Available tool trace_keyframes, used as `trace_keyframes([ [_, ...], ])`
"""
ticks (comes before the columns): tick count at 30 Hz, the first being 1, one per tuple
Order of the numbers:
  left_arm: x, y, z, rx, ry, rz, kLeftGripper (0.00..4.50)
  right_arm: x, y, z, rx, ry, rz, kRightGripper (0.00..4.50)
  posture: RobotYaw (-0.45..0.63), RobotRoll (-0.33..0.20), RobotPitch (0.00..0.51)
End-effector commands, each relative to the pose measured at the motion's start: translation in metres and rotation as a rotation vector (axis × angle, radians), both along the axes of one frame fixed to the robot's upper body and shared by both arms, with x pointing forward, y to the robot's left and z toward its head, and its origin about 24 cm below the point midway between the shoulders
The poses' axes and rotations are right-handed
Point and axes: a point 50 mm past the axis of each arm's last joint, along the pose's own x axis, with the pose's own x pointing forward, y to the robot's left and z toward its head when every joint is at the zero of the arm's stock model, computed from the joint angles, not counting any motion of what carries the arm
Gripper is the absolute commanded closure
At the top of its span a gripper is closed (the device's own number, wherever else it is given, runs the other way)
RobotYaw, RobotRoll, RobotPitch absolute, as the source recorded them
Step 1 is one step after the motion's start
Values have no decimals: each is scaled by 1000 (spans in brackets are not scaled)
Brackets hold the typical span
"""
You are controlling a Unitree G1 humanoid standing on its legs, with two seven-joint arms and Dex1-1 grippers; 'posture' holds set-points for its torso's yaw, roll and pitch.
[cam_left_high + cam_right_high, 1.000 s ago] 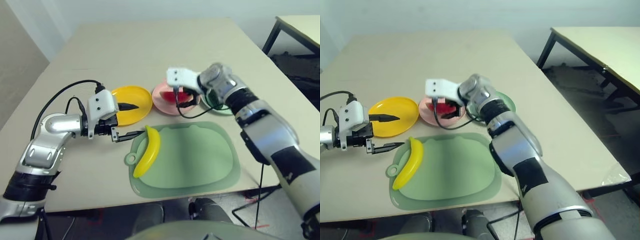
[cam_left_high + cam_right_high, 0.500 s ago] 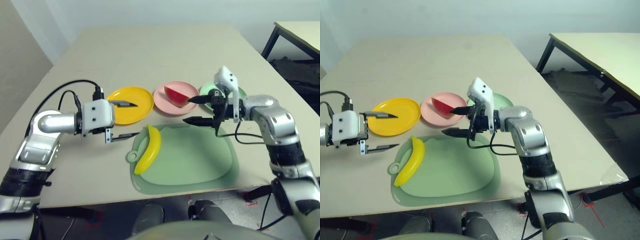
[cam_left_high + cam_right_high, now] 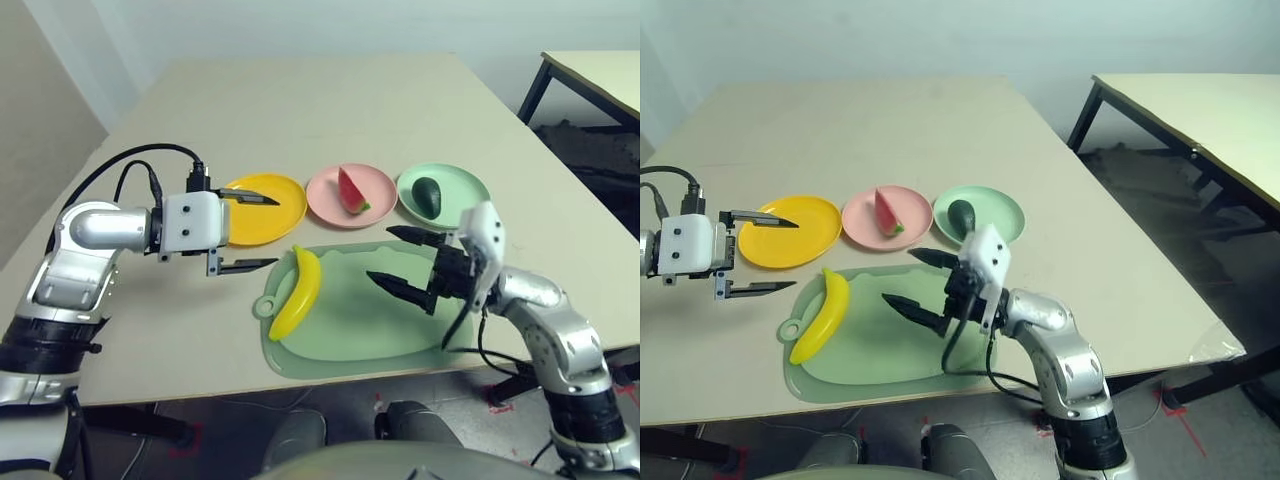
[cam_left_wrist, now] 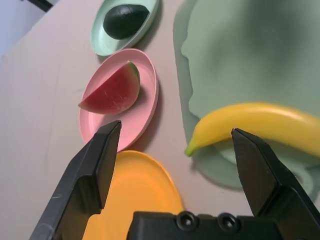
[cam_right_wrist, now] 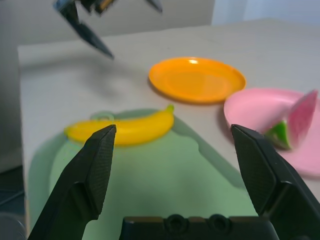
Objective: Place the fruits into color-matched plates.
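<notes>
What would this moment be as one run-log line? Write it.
watermelon wedge: on pink plate | avocado: on green plate | banana: on mat | yellow plate: empty | both grippers: open, holding nothing

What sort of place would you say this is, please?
Probably a robotics lab or test room: a humanoid's silver arms reach over a plain table, toy-like fruit such as the banana sits ready for sorting, and cables trail across the floor.

banana (image 3: 296,296): yellow | avocado (image 3: 427,197): dark green | watermelon (image 4: 114,92): red, green rind
</notes>
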Motion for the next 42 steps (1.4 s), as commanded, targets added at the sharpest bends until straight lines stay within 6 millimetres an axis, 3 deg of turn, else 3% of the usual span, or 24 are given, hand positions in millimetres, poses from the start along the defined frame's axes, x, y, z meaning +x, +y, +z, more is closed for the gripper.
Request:
trace_keyframes([
  [1,8,-5,0,104,3,-63,0,-4,-5,-18,-28,-43,35,43,100,0,7],
  [7,20,-18,2,262,27,-214,0,-18,-16,-47,-87,-36,164,43,85,0,2],
  [11,26,-31,-2,357,63,-325,0,-20,-21,-55,-97,-24,170,43,70,0,2],
  [21,41,-61,-30,585,85,-521,0,-29,-18,-58,-46,-25,149,43,18,0,2],
  [28,42,-78,-48,653,65,-610,0,-29,-21,-57,-46,-20,128,43,7,0,3],
  [42,27,-85,-85,685,89,-644,0,-33,-18,-55,-28,8,74,43,-1,0,9],
])
